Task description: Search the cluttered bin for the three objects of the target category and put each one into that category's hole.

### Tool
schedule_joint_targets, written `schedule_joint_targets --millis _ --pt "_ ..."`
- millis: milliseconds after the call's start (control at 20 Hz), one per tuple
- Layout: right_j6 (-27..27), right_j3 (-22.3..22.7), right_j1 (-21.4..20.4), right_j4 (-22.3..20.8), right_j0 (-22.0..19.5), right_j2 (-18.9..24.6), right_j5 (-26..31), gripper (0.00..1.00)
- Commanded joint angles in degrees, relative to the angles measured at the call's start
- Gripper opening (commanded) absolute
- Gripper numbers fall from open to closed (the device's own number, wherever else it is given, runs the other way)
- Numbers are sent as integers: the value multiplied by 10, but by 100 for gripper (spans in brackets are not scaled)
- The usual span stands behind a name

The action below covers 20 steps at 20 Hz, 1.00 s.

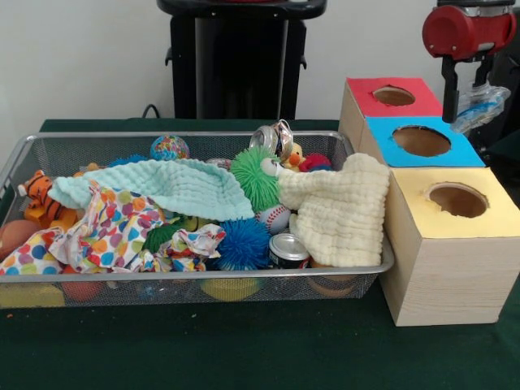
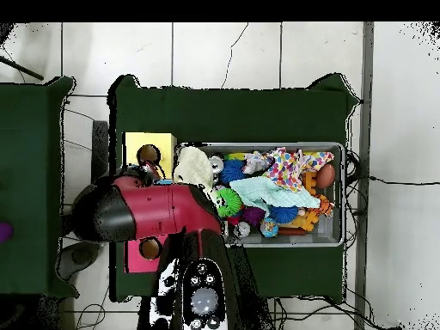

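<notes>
I see the gripper [image 1: 470, 101] above the blue box [image 1: 422, 142], its jaws clamped on a crumpled clear plastic bottle [image 1: 481, 107]. The wire bin [image 1: 195, 280] sits left on the surface.

Your front view sits low and close across the green table [image 1: 244, 349], looking down at an angle at the wire bin [image 1: 195, 280] and the three holed boxes [image 1: 451, 244] beside it. Your overhead view hangs high, looking straight down on the whole table [image 2: 232, 112] and surrounding floor [image 2: 215, 51]. Both share the bin [image 2: 337, 193] and boxes [image 2: 148, 142], though the arm [image 2: 163, 210] covers part of the boxes from above.
</notes>
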Motion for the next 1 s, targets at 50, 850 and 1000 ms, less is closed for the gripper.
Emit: schedule_joint_targets --millis 50,850,1000 --pt "-6 58 -16 -26 -59 87 15 100" --pt "3 85 -26 -66 -120 146 6 100" --pt "7 90 -30 -71 -128 154 5 100"
